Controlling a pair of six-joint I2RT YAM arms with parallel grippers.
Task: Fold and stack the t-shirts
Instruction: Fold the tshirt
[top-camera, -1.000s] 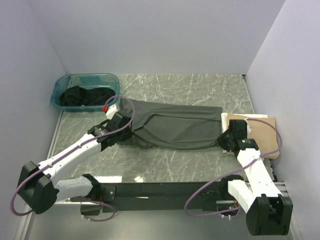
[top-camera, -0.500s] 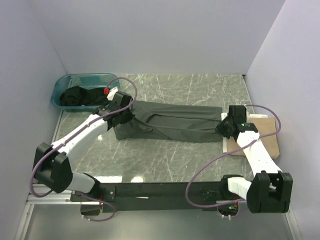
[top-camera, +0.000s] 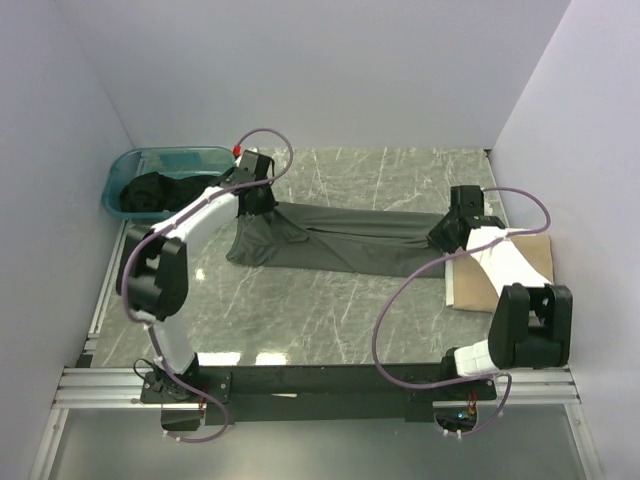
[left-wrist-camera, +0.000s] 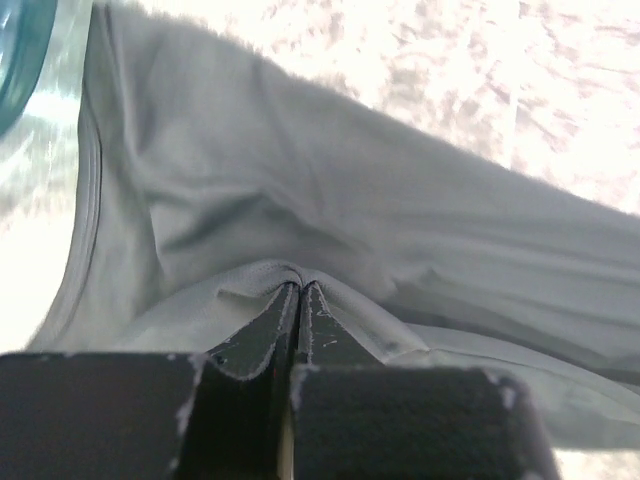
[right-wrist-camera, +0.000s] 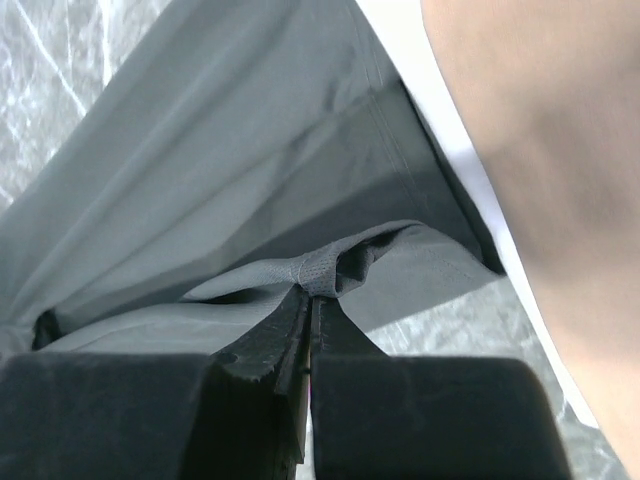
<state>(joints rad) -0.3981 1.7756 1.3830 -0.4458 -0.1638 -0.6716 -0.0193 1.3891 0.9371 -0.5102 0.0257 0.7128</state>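
Note:
The dark grey-olive t-shirt (top-camera: 340, 245) lies stretched in a long band across the marble table between my two grippers. My left gripper (top-camera: 255, 200) is shut on its left end near the tub; the pinched cloth (left-wrist-camera: 290, 275) bunches over the fingertips. My right gripper (top-camera: 445, 235) is shut on its right end, where a fold of cloth (right-wrist-camera: 330, 265) is pinched. The tan t-shirt (top-camera: 515, 270) lies folded at the right, on a white sheet, and shows in the right wrist view (right-wrist-camera: 540, 150). Black shirts (top-camera: 160, 192) lie in the tub.
The teal plastic tub (top-camera: 165, 160) stands at the far left corner. Its rim (left-wrist-camera: 20, 60) shows in the left wrist view. White walls close in on the left, back and right. A black rail (top-camera: 320, 380) runs along the near edge.
Both grippers have moved away from the near edge toward the back, carrying the shirt's near edge over. The shirt is now a narrower band. Both arms are stretched farther out.

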